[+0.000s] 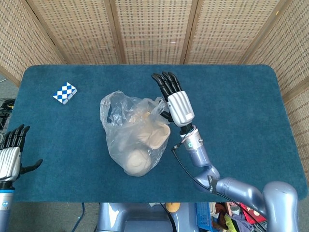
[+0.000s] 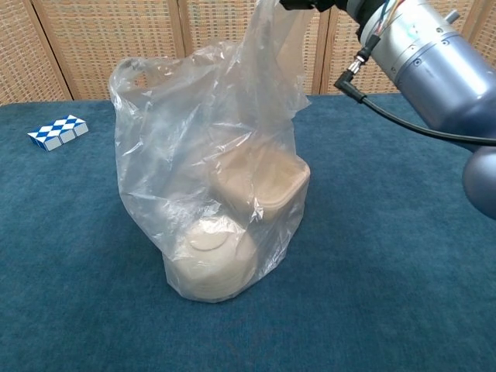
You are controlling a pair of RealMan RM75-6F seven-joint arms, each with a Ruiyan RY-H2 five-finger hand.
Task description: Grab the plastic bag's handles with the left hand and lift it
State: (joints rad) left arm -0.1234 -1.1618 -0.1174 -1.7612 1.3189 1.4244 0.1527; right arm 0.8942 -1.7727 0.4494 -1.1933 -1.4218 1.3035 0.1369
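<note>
Chest-view framing cuts off the right hand (image 1: 177,102) at the top edge, so only the head view shows it: thumb pinching one handle of the plastic bag (image 1: 135,133), other fingers extended. The bag, clear and crinkled, stands near the middle of the table (image 1: 231,96). Inside it are a beige tub (image 2: 260,186) and a round lidded container (image 2: 209,260). Left of the bag, at the table edge, the left hand (image 1: 10,155) is released, fingers spread. A checkered block (image 1: 64,92) lies beyond it.

Plastic bag (image 1: 133,137) mid-table, containers (image 2: 260,186) inside, checkered block (image 1: 64,92) far left behind it
</note>
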